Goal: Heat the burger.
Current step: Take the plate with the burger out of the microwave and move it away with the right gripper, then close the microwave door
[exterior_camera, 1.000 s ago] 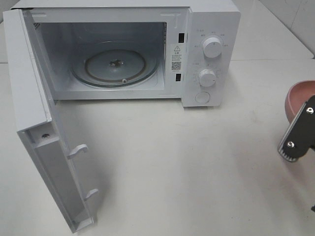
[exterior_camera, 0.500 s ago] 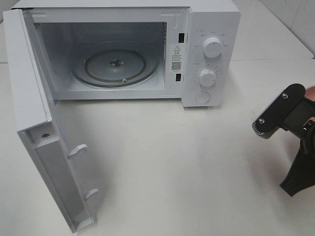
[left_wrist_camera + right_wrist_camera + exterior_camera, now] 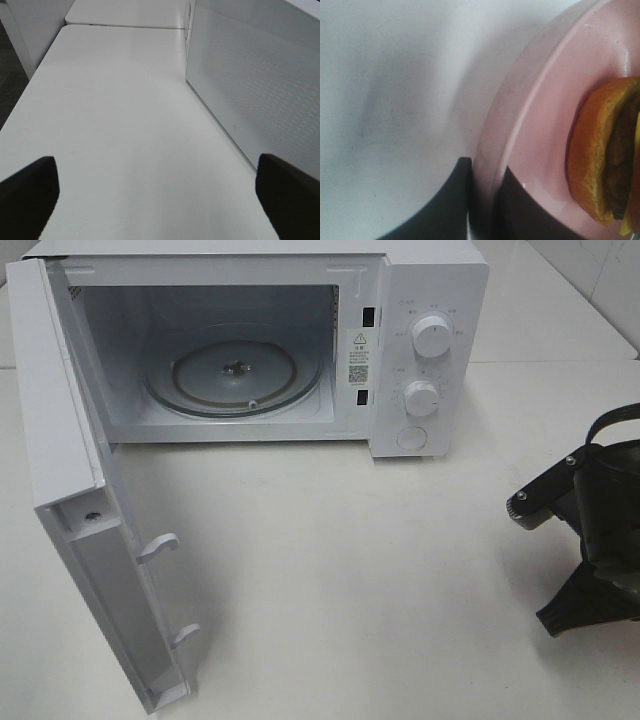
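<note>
The microwave (image 3: 250, 340) stands open on the tabletop (image 3: 380, 570). My right jaws (image 3: 485, 200) are pinched on the plate (image 3: 530, 130) rim; the burger (image 3: 600, 155) on it looks soft and slide-prone, so I carry level. Left jaws (image 3: 155, 195) gape wide, empty.

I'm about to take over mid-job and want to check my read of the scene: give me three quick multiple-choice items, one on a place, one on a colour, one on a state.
1. Where does the burger sit?
A. on the plate
B. on the glass turntable
C. on the bare table

2. What colour is the plate?
A. white
B. pink
C. blue

3. How does the microwave door stand?
A. shut
B. open just a crack
C. swung wide open

Answers:
1 A, the right wrist view shows the bun resting on the plate, whose rim the right gripper pinches.
2 B, the rim and dish are pink.
3 C, the high view shows the door swung out with the bare turntable exposed.
</note>
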Action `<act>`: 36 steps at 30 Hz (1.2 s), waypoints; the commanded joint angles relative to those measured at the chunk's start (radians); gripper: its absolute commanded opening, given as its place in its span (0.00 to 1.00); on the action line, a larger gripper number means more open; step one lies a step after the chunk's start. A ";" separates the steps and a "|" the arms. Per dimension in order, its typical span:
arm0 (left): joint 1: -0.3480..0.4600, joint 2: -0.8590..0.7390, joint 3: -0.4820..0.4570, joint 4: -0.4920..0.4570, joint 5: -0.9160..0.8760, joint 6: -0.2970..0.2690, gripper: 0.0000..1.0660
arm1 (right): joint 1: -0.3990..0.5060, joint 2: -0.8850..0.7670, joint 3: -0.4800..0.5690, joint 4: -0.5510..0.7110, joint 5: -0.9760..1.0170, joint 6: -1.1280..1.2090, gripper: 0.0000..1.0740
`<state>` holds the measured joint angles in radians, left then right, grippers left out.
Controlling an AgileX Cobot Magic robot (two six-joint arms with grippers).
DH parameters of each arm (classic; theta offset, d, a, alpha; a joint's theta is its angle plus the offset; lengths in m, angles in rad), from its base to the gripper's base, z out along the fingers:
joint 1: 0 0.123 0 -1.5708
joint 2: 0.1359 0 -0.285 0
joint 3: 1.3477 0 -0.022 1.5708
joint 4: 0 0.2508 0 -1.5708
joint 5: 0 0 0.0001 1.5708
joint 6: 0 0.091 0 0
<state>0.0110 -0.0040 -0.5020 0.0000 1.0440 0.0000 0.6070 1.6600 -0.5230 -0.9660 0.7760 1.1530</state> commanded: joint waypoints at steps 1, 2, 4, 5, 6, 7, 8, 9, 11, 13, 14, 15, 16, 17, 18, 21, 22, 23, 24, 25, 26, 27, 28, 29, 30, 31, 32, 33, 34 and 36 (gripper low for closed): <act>0.003 -0.021 0.002 0.000 -0.008 -0.009 0.94 | -0.032 0.032 -0.006 -0.085 0.034 0.053 0.01; 0.003 -0.021 0.002 0.000 -0.008 -0.009 0.94 | -0.032 0.032 -0.006 -0.085 0.034 0.053 0.01; 0.003 -0.021 0.002 0.000 -0.008 -0.009 0.94 | -0.064 0.076 -0.006 -0.100 0.009 0.077 0.02; 0.003 -0.021 0.002 0.000 -0.008 -0.009 0.94 | -0.064 0.076 -0.006 -0.100 0.009 0.077 0.02; 0.003 -0.021 0.002 0.000 -0.008 -0.009 0.94 | -0.071 0.086 -0.006 -0.107 0.006 0.088 0.02; 0.003 -0.021 0.002 0.000 -0.008 -0.009 0.94 | -0.073 0.109 -0.006 -0.129 -0.004 0.125 0.03; 0.003 -0.021 0.002 0.000 -0.008 -0.009 0.94 | -0.073 0.109 -0.006 -0.129 -0.004 0.125 0.03; 0.003 -0.021 0.002 0.000 -0.008 -0.009 0.94 | -0.073 0.131 -0.006 -0.149 -0.018 0.155 0.03; 0.003 -0.021 0.002 0.000 -0.008 -0.009 0.94 | -0.073 0.141 -0.006 -0.159 -0.023 0.163 0.04; 0.003 -0.021 0.002 0.000 -0.008 -0.009 0.94 | -0.073 0.177 -0.006 -0.162 -0.043 0.165 0.07; 0.003 -0.021 0.002 0.000 -0.008 -0.009 0.94 | -0.073 0.177 -0.006 -0.162 -0.043 0.165 0.07; 0.003 -0.021 0.002 0.000 -0.008 -0.009 0.94 | -0.073 0.193 -0.006 -0.165 -0.044 0.165 0.11; 0.003 -0.021 0.002 0.000 -0.008 -0.009 0.94 | -0.073 0.193 -0.006 -0.165 -0.044 0.165 0.11; 0.003 -0.021 0.002 0.000 -0.008 -0.009 0.94 | -0.073 0.198 -0.006 -0.165 -0.045 0.166 0.13; 0.003 -0.021 0.002 0.000 -0.008 -0.009 0.94 | -0.073 0.197 -0.006 -0.165 -0.051 0.167 0.18; 0.003 -0.021 0.002 0.000 -0.008 -0.009 0.94 | -0.073 0.189 -0.013 -0.161 -0.053 0.162 0.28; 0.003 -0.021 0.002 0.000 -0.008 -0.009 0.94 | -0.073 0.189 -0.013 -0.161 -0.053 0.162 0.28; 0.003 -0.021 0.002 0.000 -0.008 -0.009 0.94 | -0.069 0.173 -0.014 -0.158 -0.049 0.157 0.36; 0.003 -0.021 0.002 0.000 -0.008 -0.009 0.94 | -0.069 0.173 -0.014 -0.158 -0.049 0.157 0.36; 0.003 -0.021 0.002 0.000 -0.008 -0.009 0.94 | -0.069 0.161 -0.014 -0.157 -0.048 0.156 0.39; 0.003 -0.021 0.002 0.000 -0.008 -0.009 0.94 | -0.069 0.131 -0.014 -0.140 -0.045 0.156 0.44; 0.003 -0.021 0.002 0.000 -0.008 -0.009 0.94 | -0.069 0.110 -0.014 -0.124 -0.045 0.152 0.45; 0.003 -0.021 0.002 0.000 -0.008 -0.009 0.94 | -0.069 0.110 -0.014 -0.124 -0.045 0.152 0.45; 0.003 -0.021 0.002 0.000 -0.008 -0.009 0.94 | -0.069 0.070 -0.014 -0.094 -0.045 0.127 0.48; 0.003 -0.021 0.002 0.000 -0.008 -0.009 0.94 | -0.069 0.070 -0.014 -0.094 -0.045 0.127 0.48; 0.003 -0.021 0.002 0.000 -0.008 -0.009 0.94 | -0.069 0.020 -0.014 -0.063 -0.045 0.092 0.49; 0.003 -0.021 0.002 0.000 -0.008 -0.009 0.94 | -0.069 0.000 -0.014 -0.048 -0.045 0.071 0.49; 0.003 -0.021 0.002 0.000 -0.008 -0.009 0.94 | -0.069 0.000 -0.014 -0.048 -0.045 0.071 0.49; 0.003 -0.021 0.002 0.000 -0.008 -0.009 0.94 | -0.069 -0.056 -0.014 -0.004 -0.055 0.032 0.49; 0.003 -0.021 0.002 0.000 -0.008 -0.009 0.94 | -0.069 -0.078 -0.014 0.021 -0.066 0.015 0.49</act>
<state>0.0110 -0.0040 -0.5020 0.0000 1.0440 0.0000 0.5390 1.5900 -0.5320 -0.9560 0.7070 1.1890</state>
